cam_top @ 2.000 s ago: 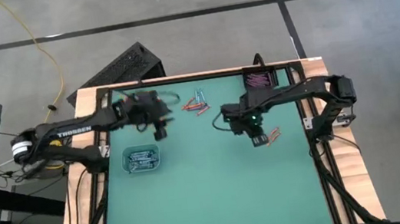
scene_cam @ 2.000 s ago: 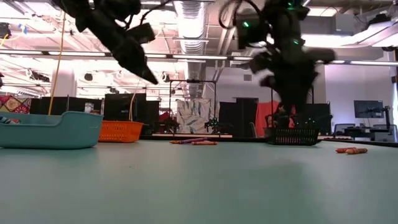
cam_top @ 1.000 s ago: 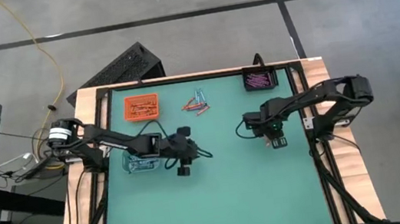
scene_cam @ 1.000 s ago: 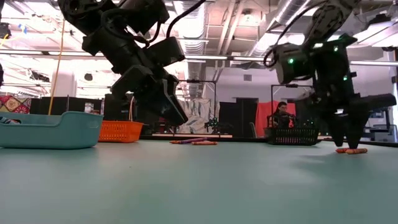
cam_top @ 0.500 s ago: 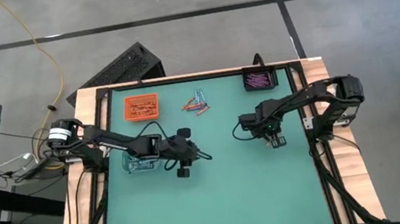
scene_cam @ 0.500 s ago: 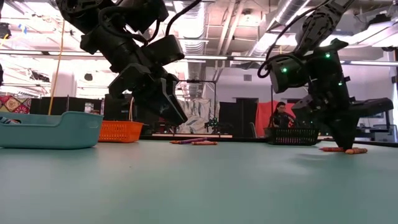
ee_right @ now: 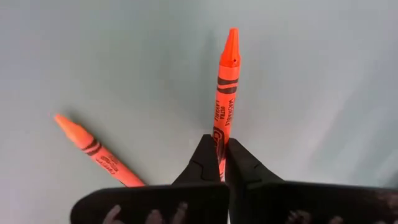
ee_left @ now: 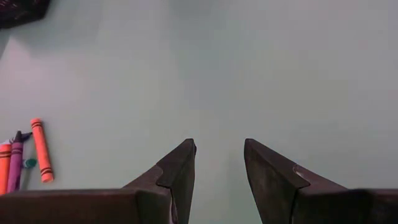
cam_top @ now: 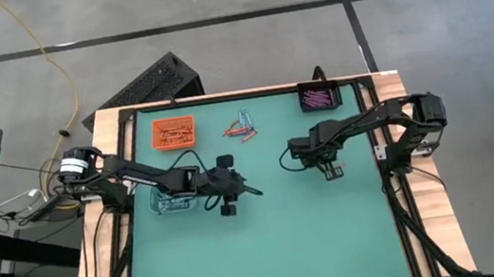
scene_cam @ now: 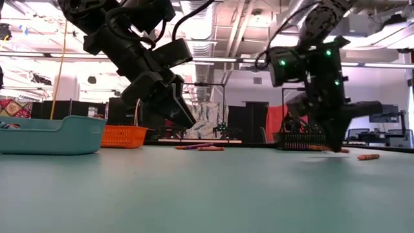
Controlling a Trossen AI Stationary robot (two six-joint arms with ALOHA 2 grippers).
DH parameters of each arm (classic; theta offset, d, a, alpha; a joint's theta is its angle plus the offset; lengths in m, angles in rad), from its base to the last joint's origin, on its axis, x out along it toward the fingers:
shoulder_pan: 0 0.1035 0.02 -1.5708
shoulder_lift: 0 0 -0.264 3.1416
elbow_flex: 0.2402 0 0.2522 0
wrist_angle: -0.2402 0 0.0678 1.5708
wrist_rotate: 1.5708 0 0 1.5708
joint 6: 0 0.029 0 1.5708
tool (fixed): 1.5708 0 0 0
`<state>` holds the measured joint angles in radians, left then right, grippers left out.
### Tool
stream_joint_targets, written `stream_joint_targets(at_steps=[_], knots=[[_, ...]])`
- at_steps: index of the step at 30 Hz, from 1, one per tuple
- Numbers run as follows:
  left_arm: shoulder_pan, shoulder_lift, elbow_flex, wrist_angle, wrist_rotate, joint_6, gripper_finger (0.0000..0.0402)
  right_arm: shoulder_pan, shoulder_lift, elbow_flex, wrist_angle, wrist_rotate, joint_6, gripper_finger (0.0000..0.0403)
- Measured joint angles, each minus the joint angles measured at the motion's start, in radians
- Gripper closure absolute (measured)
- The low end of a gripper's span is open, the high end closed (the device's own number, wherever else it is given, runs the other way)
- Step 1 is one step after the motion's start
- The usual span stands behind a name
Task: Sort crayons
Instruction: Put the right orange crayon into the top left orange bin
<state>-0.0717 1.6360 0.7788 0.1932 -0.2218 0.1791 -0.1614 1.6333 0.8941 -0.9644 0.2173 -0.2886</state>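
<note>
**Q:** What is on the green worktop [cam_top: 261, 242]?

**A:** Take the orange tray [cam_top: 174, 132] at the far left of the worktop as the landmark. Inside it lie orange-red crayons. Just to its right, on the bare surface, is a small loose cluster of crayons [cam_top: 243, 128] in blue, purple and orange-red. Farther right again, at the opposite far corner, a black tray [cam_top: 320, 98] holds purple crayons. Nearer than the orange tray, on the same left side, sits a teal tray [cam_top: 177, 198] with crayons in it.

**Q:** Where are the two tools?

**A:** The left tool [ee_left: 219, 163] hovers above the worktop, nearer than the orange tray and just right of the teal tray. Its two fingers are spread, with nothing between them. Its wrist camera shows a few loose crayons on the surface off to one side.

**Q:** And the right one?

**A:** The right tool [ee_right: 220, 160] is well to the right of the orange tray, nearer than the black tray. Its fingers are pressed together, pinching one end of an orange crayon [ee_right: 225, 93], which points forward past the fingertips. A second orange crayon [ee_right: 94, 151] lies on the worktop beside it, apart from the held one.
</note>
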Motion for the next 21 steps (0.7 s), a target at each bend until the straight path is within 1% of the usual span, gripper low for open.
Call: stream_joint_targets(at_steps=[4,7,9,12,14,17,21], knots=[[0.0,0.0,0.0,0.0,-0.011,-0.002,0.0274,0.013,0.0,0.062,-0.006,0.0,-0.015,0.0402],[-0.006,0.0,0.0,0.0,-0.055,-0.001,0.0274,0.023,0.0,0.118,-0.003,0.0,-0.03,0.0402],[-0.013,-0.01,-0.001,-0.002,-0.116,0.009,0.0274,0.033,0.0,0.157,0.01,0.0,-0.035,0.0403],[-0.023,-0.042,-0.001,0.02,-0.242,0.029,0.0274,0.05,-0.001,0.218,0.04,-0.003,-0.056,0.0403],[-0.029,-0.077,-0.001,0.058,-0.294,0.061,0.0274,0.064,-0.001,0.26,0.064,-0.007,-0.075,0.0403],[-0.04,-0.14,-0.001,0.142,-0.311,0.137,0.0274,0.088,-0.002,0.327,0.101,-0.01,-0.108,0.0403],[-0.06,-0.241,-0.001,0.196,-0.316,0.258,0.0274,0.12,-0.002,0.431,0.12,-0.01,-0.146,0.0403]])
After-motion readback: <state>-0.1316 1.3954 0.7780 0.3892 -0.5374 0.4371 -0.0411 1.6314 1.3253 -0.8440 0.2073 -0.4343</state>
